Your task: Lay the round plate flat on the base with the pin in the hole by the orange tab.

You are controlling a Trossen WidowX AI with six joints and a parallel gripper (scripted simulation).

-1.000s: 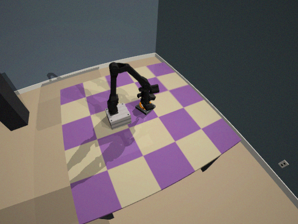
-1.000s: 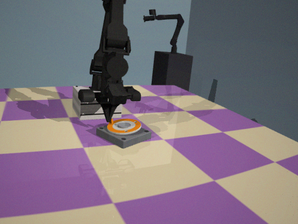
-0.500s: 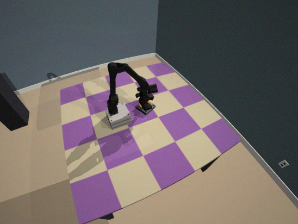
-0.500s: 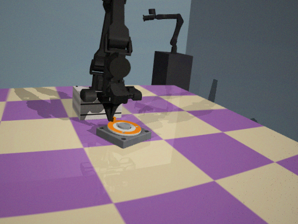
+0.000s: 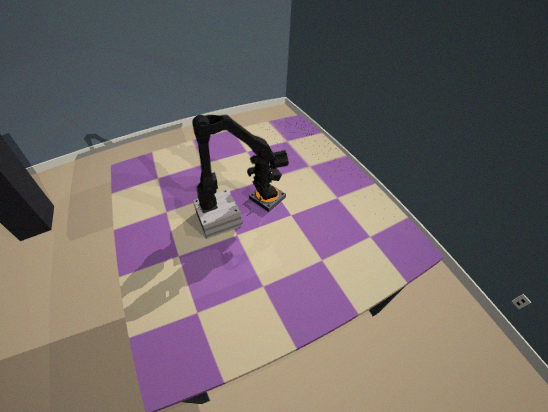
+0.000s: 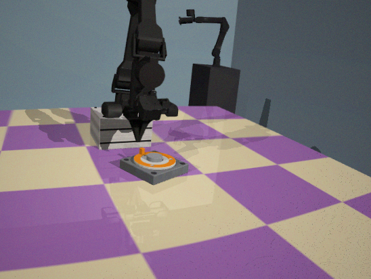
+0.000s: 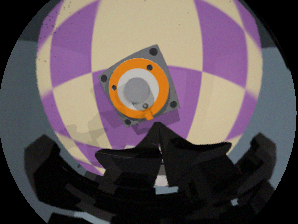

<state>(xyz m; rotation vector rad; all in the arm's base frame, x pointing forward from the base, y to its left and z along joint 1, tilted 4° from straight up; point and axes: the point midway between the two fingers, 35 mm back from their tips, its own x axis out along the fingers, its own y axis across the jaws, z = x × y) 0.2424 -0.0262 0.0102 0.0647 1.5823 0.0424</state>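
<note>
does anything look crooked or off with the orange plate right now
Nothing stands out. The orange plate looks level on the grey base, ringed around the post, its tab upright at the rim. The end effector is shut, hanging just above the tab, not touching. The pin is too small to make out.

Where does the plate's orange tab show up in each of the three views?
Top: not resolvable; only the orange plate shows, just right of the arm's pedestal, under the gripper.
Exterior: orange tab stands at the plate's back left edge, just below the shut fingertips.
Wrist: tab sits at the plate's lower edge, nearest the fingers.
Shared landmark: the square grey base under the plate.
</note>
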